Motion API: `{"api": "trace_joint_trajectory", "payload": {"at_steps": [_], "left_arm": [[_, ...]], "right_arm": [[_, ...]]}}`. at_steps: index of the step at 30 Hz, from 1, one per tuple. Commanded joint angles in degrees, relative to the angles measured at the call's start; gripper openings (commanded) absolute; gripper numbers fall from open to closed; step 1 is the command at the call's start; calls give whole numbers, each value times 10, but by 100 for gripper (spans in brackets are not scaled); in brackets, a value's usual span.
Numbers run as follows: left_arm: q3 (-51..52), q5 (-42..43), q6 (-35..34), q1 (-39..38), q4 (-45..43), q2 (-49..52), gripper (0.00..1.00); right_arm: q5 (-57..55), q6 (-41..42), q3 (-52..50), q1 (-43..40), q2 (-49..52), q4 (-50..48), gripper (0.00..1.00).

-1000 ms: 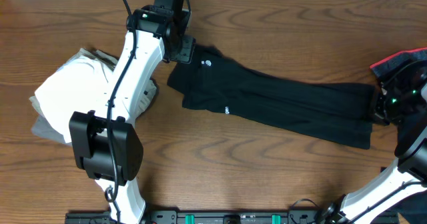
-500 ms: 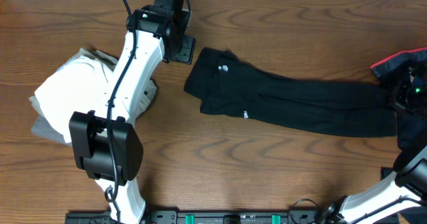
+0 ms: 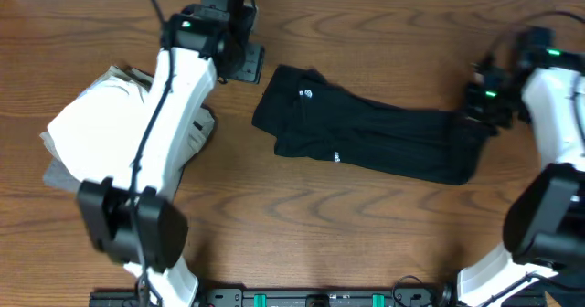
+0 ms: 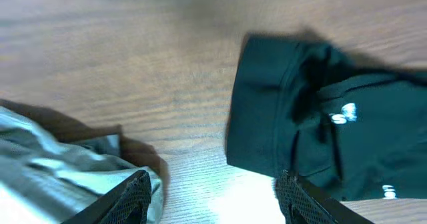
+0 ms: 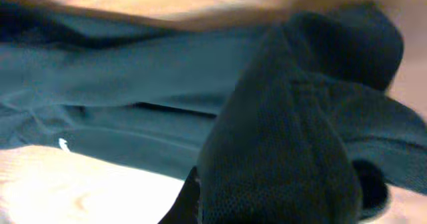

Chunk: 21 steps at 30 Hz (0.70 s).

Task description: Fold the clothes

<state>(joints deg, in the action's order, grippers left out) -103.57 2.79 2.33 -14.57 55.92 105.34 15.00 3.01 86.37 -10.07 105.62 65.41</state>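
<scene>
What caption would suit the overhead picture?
Right gripper holds black trousers by the leg end; left gripper open near the waistband.

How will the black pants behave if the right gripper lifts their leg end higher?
Probably floppy: the black pants bunch and drape at the right gripper. Likely light, since the thin fabric lies flat with soft creases. The waistband end would probably drag across the wooden table rather than lift.
</scene>
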Motion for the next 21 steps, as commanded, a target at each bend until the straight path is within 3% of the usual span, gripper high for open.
{"api": "trace_joint_trajectory", "payload": {"at_steps": [1,9,10,13,17,21], "left_arm": [[-10,-3,-5,0,2,-47,63],[-10,-3,-5,0,11,-70,64],[-10,-3,-5,0,12,-70,64],[-10,-3,-5,0,14,-70,64],[-10,-3,-5,0,15,-70,68],[-9,-3,-5,0,24,-70,68]], "right_arm": [[-22,84,-12,68,-5,-26,1],[-21,174,-19,191,38,-113,3],[-21,184,-19,203,45,-120,9],[20,180,-18,225,51,-144,41],[24,150,-11,222,36,-149,47],[-2,132,-11,179,10,-132,44]]}}
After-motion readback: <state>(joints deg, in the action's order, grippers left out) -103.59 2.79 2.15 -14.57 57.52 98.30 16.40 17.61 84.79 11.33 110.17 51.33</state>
